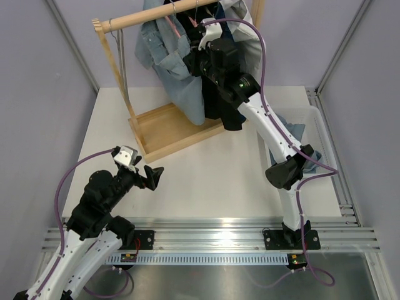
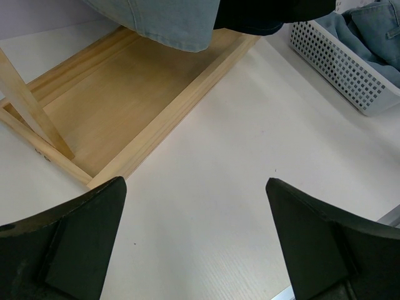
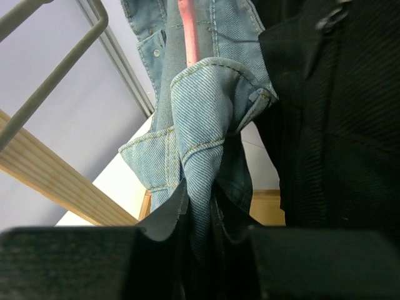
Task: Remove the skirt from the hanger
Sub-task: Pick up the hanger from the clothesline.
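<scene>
While the right fingers (image 3: 75,262) pinched a denim fold (image 3: 206,125), the garment hung on its pink hanger (image 3: 189,31); removal barely begun, left fingers (image 2: 69,244) spread above counter (image 2: 219,187).

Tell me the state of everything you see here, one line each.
Left gripper: open, over the table
Right gripper: shut on the denim garment
Denim garment: hanging on the rack, one fold pinched
Dark garment: hanging beside the denim
Basket: holding denim clothes
</scene>
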Robot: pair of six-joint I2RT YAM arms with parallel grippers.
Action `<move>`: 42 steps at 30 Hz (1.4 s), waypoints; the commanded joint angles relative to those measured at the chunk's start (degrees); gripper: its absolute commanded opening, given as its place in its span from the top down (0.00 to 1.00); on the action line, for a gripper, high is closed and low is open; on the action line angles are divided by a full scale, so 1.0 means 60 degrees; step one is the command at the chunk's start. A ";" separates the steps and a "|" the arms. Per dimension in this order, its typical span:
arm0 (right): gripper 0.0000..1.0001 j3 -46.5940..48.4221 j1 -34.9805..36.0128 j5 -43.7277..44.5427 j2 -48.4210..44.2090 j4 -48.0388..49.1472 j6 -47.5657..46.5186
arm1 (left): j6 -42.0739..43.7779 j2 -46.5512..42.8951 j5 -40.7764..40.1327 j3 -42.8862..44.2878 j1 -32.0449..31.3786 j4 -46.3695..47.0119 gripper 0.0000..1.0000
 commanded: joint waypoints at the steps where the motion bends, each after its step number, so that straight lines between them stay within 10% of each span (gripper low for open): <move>1: 0.84 0.0172 0.0061 -0.0129 0.0240 -0.0416 -0.0005 | 0.0136 0.0078 0.0212 0.0267 0.0045 0.0254 0.01; 4: 1.00 0.0201 0.0032 -0.0524 0.0167 -0.0343 -0.0092 | 0.0136 0.0034 0.0212 0.0267 0.0031 0.0269 0.01; 42: 1.00 0.1536 -0.0071 -0.2092 -0.1385 0.0171 -0.1382 | 0.0121 0.0151 0.0182 0.0267 0.0046 0.0225 0.01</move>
